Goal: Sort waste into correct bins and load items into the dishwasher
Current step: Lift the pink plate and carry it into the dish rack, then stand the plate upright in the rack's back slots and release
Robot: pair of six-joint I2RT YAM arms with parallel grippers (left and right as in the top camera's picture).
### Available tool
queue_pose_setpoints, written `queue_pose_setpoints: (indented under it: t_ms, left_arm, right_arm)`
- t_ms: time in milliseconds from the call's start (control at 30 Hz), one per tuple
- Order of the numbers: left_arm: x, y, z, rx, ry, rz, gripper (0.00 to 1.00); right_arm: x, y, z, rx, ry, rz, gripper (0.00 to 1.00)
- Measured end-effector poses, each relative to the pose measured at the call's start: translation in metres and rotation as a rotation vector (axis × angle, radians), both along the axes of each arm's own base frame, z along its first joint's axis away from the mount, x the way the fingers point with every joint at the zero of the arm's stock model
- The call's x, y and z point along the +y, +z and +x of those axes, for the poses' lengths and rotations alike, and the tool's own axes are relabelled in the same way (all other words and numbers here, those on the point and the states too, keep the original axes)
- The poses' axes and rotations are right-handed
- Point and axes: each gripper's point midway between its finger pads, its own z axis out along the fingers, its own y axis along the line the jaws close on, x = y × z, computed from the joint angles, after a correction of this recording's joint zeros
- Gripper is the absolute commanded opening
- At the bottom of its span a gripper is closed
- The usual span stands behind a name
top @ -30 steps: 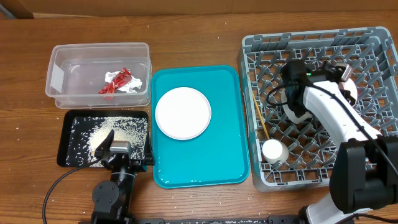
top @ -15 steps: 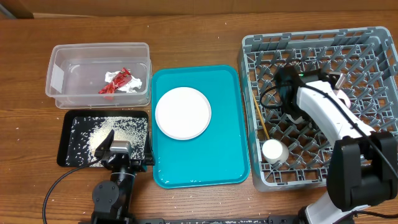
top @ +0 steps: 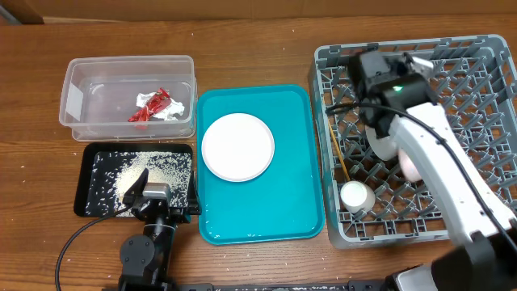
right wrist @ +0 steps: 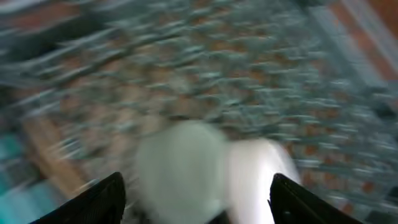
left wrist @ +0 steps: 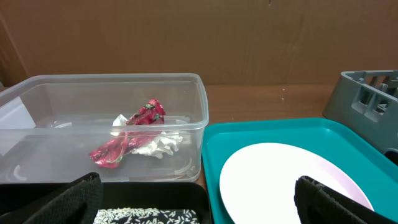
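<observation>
Over the dishwasher (top: pixel 386 234) the right pincer (right wrist: pixel 199 199) hangs open, empty; pegs seem to prop the bowl (top: pixel 386 145) on edge. The left pincer (left wrist: pixel 199 194) gapes empty too.

A brown wooden counter (top: pixel 258 40) with dark grain runs wide under soft, even light. Behind it stands a plain brown board wall (left wrist: pixel 186 37).

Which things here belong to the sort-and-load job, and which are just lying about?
Job: red wrapper, napkin, food scraps, clear tub, black tray, plate, cup, chopsticks, dish rack.
Lying about: teal serving tray, under the plate; wooden table.
</observation>
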Motion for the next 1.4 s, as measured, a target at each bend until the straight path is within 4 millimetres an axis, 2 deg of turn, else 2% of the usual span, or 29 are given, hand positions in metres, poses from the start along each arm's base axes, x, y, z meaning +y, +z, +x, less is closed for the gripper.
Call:
queue_pose_setpoints:
  t_ms: [100,233,300,400,433,500,633,667,767,833,900,1033,1200,1300,1400]
  left_arm:
    - [0.0,0.0,0.0,0.0,0.0,0.0,1.0]
    - [0.0,0.0,0.0,0.0,0.0,0.0,1.0]
    - [0.0,0.0,0.0,0.0,0.0,0.0,1.0]
    - [0.0,0.0,0.0,0.0,0.0,0.0,1.0]
    - [0.0,0.0,0.0,0.0,0.0,0.0,1.0]
    - [0.0,0.0,0.0,0.0,0.0,0.0,1.0]
    - [0.0,0.0,0.0,0.0,0.0,0.0,1.0]
    - [0.0,0.0,0.0,0.0,0.0,0.0,1.0]
    - [0.0,0.0,0.0,0.0,0.0,0.0,1.0]
    - [0.0,0.0,0.0,0.0,0.0,0.0,1.0]
    - [0.0,0.0,0.0,0.0,0.0,0.0,1.0]
    - [0.0,0.0,0.0,0.0,0.0,0.0,1.0]
    - [0.0,0.0,0.0,0.0,0.0,0.0,1.0]
    - [0.0,0.0,0.0,0.0,0.0,0.0,1.0]
    - [0.0,0.0,0.0,0.0,0.0,0.0,1.0]
  right_arm:
    - [0.053,-0.004,0.009,0.022,0.213,0.214,0.72]
    - [0.134,-0.013,0.009,0.057,0.493,0.465,0.72]
    - [0.166,-0.019,0.005,0.07,0.59,0.526,0.71]
    - [0.214,-0.048,-0.008,0.134,0.71,0.583,0.63]
    - [0.219,-0.054,-0.011,0.15,0.723,0.585,0.61]
    - [0.235,-0.082,-0.015,0.199,0.731,0.582,0.63]
    - [0.242,-0.143,-0.013,0.289,0.651,0.543,0.65]
    - [0.241,-0.155,-0.011,0.303,0.632,0.533,0.6]
    - [0.239,-0.189,-0.01,0.349,0.591,0.519,0.3]
    - [0.24,-0.201,-0.01,0.37,0.577,0.525,0.14]
    - [0.242,-0.201,-0.011,0.373,0.571,0.543,0.04]
    - [0.244,-0.199,-0.013,0.385,0.564,0.567,0.04]
    - [0.228,-0.187,-0.021,0.409,0.531,0.517,0.04]
    - [0.209,-0.154,-0.013,0.329,0.514,0.441,0.04]
    - [0.181,-0.091,0.0,0.152,0.487,0.347,0.04]
